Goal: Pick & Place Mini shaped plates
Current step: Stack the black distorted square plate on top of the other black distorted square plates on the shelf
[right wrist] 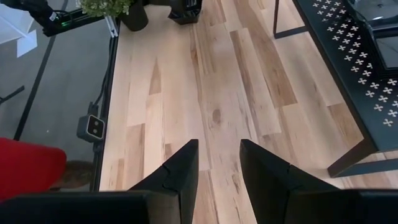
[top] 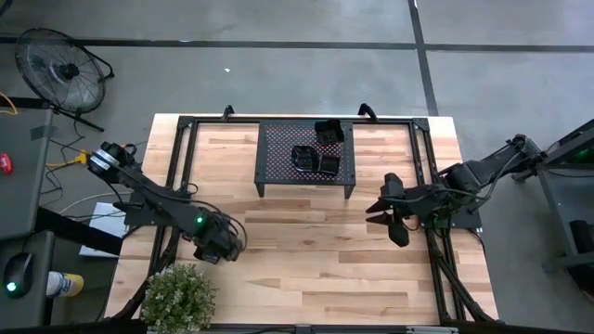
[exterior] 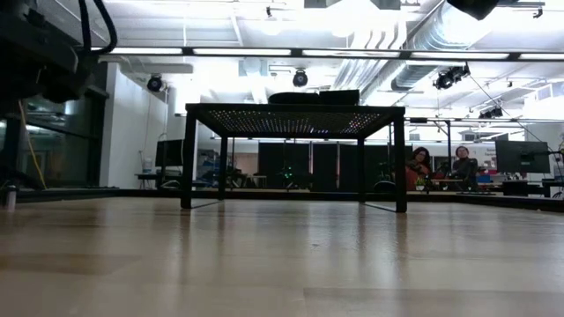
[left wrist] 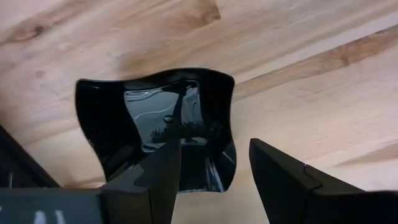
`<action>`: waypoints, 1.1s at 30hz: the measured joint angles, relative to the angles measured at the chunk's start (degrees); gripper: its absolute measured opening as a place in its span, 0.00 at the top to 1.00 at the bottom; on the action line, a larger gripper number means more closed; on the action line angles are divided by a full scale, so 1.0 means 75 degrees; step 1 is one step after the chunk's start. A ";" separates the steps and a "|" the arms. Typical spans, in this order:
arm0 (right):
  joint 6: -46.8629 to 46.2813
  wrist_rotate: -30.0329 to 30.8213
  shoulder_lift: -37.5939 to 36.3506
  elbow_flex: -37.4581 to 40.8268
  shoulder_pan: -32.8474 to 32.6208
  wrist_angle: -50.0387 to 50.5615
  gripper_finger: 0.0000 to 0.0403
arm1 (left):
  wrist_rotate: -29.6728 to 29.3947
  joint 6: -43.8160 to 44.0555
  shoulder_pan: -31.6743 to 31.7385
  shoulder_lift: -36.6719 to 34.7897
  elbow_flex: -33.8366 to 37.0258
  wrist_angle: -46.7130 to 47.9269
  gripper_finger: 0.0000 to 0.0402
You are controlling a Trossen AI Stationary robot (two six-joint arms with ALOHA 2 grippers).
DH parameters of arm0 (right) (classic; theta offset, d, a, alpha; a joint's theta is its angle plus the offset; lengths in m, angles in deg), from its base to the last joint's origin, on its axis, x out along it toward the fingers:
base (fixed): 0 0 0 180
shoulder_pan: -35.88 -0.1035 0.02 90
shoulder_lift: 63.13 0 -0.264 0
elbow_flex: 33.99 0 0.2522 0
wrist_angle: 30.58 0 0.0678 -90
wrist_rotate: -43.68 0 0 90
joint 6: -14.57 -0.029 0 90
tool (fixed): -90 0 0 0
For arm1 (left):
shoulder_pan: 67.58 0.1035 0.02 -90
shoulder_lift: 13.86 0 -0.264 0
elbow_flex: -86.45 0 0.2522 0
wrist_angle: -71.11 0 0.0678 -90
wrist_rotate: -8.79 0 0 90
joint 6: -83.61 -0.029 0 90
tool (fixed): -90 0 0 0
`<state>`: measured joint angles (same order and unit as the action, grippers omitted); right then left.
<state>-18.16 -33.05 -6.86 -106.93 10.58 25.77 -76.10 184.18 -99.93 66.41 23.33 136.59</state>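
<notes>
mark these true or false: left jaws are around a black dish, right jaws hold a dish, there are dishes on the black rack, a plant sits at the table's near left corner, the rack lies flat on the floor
1. The left gripper has its jaws around the rim of a black dish: true.
2. The right gripper holds a dish: false, its jaws are empty over bare wood.
3. Dishes sit on the black rack: true.
4. A plant stands at the table's near left corner: true.
5. The rack lies on the floor: false, it stands on legs on the table.
</notes>
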 joint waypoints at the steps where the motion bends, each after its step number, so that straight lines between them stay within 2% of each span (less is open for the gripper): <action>1: 0.0003 0.0031 0.0000 0.0000 0.0000 0.0000 0.72 | 0.0009 0.0009 -0.0016 0.0089 0.0000 -0.0067 0.54; 7: 0.0023 0.0042 0.0000 0.0000 0.0000 -0.0038 0.72 | 0.0058 -0.0141 0.0010 0.0725 0.0001 -0.0386 0.54; 16: 0.0023 0.0025 0.0000 0.0000 0.0003 -0.0055 0.72 | -0.0019 0.0026 0.0010 0.0821 0.0006 -0.0230 0.55; 27: 0.0023 0.0010 0.0000 0.0000 0.0003 -0.0056 0.72 | 0.0042 0.0023 0.0010 0.0819 0.0006 -0.0335 0.83; 33: 0.0020 0.0010 0.0000 0.0000 0.0003 -0.0058 0.72 | -0.0139 0.0017 0.0010 0.0819 0.0006 -0.0366 0.88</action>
<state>-18.01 -32.97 -6.86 -106.93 10.60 25.33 -77.15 184.31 -99.85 72.55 23.37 133.85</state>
